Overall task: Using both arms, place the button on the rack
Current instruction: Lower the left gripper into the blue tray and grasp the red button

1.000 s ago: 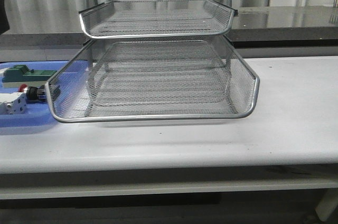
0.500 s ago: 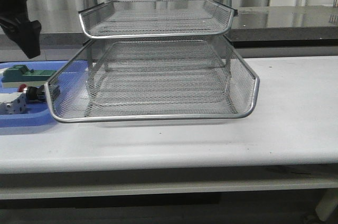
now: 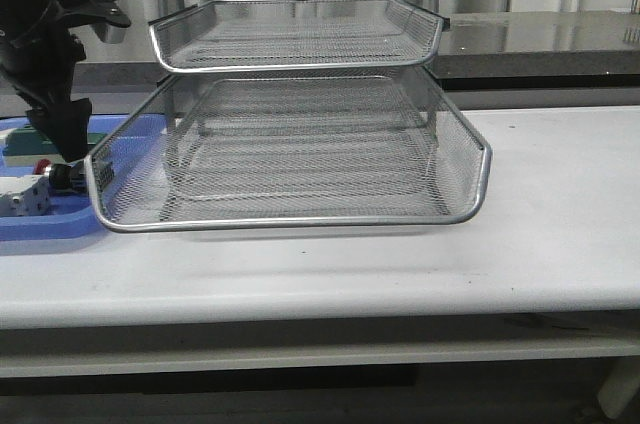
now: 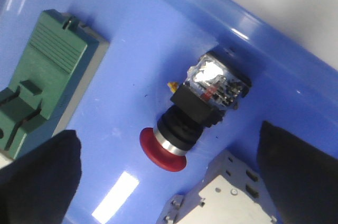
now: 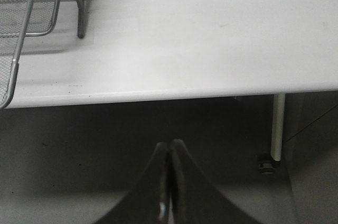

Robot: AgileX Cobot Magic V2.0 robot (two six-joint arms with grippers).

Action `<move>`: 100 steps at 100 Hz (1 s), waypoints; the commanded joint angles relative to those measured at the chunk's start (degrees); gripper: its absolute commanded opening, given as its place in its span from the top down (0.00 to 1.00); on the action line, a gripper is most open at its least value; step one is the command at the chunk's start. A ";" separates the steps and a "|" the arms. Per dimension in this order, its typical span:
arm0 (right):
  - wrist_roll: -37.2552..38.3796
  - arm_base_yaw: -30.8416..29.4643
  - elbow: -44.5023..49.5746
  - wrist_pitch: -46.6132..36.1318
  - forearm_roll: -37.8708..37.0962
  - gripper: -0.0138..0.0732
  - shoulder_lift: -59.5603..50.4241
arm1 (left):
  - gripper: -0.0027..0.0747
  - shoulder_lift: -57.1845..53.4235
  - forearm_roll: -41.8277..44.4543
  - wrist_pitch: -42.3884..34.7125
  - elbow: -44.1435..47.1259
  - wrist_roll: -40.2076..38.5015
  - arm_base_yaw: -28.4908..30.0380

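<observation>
Left jaws (image 4: pixel 169 182) wide astride button (image 4: pixel 195 118); right jaws (image 5: pixel 169 182) closed, wrist-view only.

Button (image 4: pixel 189 118) lying on its side on blue plastic, red mushroom cap (image 4: pixel 161 150) at one end, then silver collar, black body and clear-topped rear block (image 4: pixel 217 83) showing metal contacts; barely visible in front view (image 3: pixel 52 174) just left of the rack's lower front corner, partly hidden. Two-tier silver wire-mesh rack (image 3: pixel 290 149) standing upright on white table, tiers stepped so the lower tray juts forward beneath the upper, every visible tier bare, metal legs at the back. Button and rack near each other, not touching
</observation>
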 commanded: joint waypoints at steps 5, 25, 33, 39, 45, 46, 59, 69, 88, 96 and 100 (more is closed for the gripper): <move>-0.21 -0.06 -2.00 -3.20 -1.29 0.92 0.08 | 0.14 -2.31 -0.28 -1.71 -1.86 0.42 0.12; -0.21 -0.06 -2.00 -3.20 -1.29 0.92 0.08 | 0.14 -0.36 -0.29 -2.10 -1.90 0.65 0.12; -0.21 -0.06 -2.00 -3.20 -1.29 0.92 0.08 | 0.14 0.35 -0.29 -2.13 -1.90 0.94 0.12; -0.21 -0.06 -2.00 -3.20 -1.29 0.92 0.08 | 0.14 0.51 -0.29 -2.36 -1.90 1.07 0.12; -0.21 -0.06 -2.00 -3.20 -1.29 0.92 0.08 | 0.14 0.61 -0.40 -2.89 -1.90 1.29 0.12; -0.21 -0.06 -2.00 -3.20 -1.29 0.92 0.08 | 0.14 0.61 -0.40 -3.06 -1.90 1.41 0.12; -0.21 -0.06 -2.00 -3.20 -1.29 0.92 0.08 | 0.14 0.73 -0.77 -4.07 -1.90 2.12 0.12; -0.21 -0.06 -2.00 -3.20 -1.29 0.92 0.08 | 0.14 1.02 -1.56 -4.09 -1.90 3.03 0.12; -0.21 -0.06 -2.00 -3.20 -1.29 0.92 0.08 | 0.14 2.85 -2.04 -4.20 -2.00 3.03 0.12; -0.21 -0.06 -2.00 -3.20 -1.29 0.92 0.08 | 0.14 3.75 -2.81 -4.20 -2.29 3.03 0.12; -0.21 -0.06 -2.00 -3.20 -1.29 0.92 0.08 | 0.14 4.25 -3.35 -4.30 -2.39 3.37 0.12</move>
